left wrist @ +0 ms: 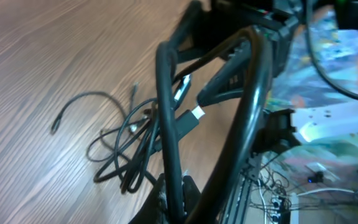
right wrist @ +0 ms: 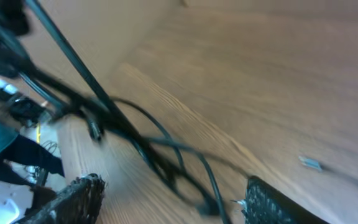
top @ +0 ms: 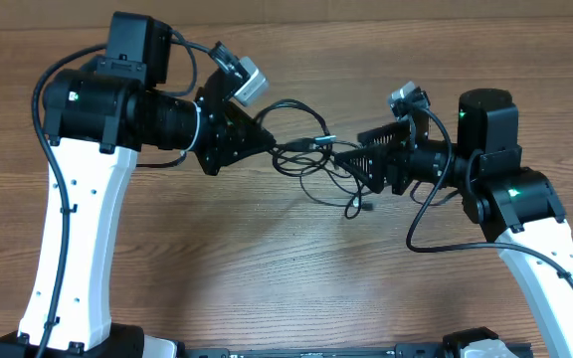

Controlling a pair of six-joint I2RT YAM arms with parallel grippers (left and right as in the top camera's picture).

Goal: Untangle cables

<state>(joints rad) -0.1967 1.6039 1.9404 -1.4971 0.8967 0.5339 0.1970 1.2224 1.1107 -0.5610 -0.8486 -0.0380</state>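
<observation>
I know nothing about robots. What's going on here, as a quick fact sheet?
Setting: wooden table
Items: a tangle of thin black cables
Left gripper: shut on the cables
Right gripper: open, cable strands running between its fingers
Progress: cables not yet separated

Two arms (top: 80, 204), one tangle of cables (top: 308, 149), one table (top: 267, 273).
</observation>
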